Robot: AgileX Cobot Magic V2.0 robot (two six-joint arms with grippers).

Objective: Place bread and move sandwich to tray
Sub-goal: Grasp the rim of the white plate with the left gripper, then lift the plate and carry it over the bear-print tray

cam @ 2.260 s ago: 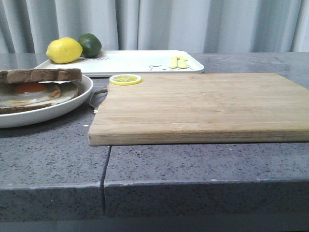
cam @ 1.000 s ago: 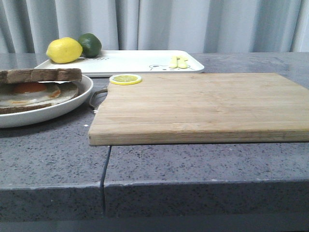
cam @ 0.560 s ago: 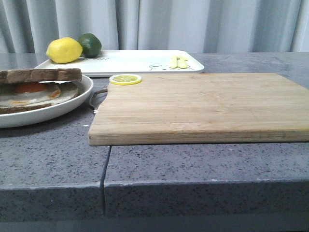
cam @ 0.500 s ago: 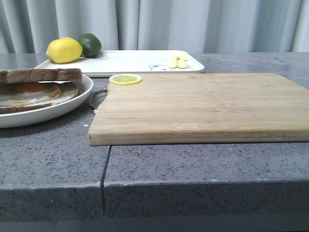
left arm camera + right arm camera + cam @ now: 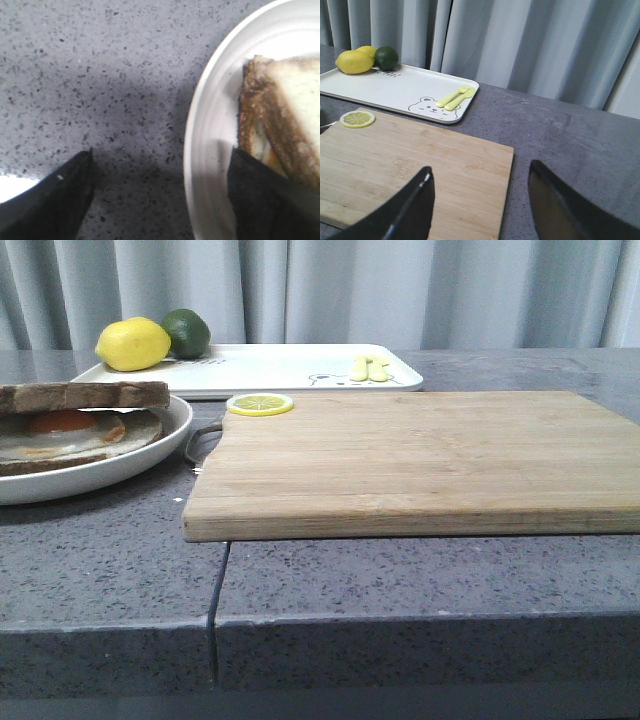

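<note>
The sandwich, brown bread with a fried egg, sits in a round white plate at the front left. A slice of bread lies on top of the egg; the left wrist view shows its pale face and brown crust. The white tray lies at the back. My left gripper is open, low over the counter, one finger outside the plate's rim, the other over the plate by the bread. My right gripper is open, well short of the far right corner of the cutting board. Neither gripper shows in the front view.
A wooden cutting board fills the middle, with a lemon slice on its back left corner. On the tray are a lemon, a lime and a small yellow fork and spoon. Curtains hang behind the table.
</note>
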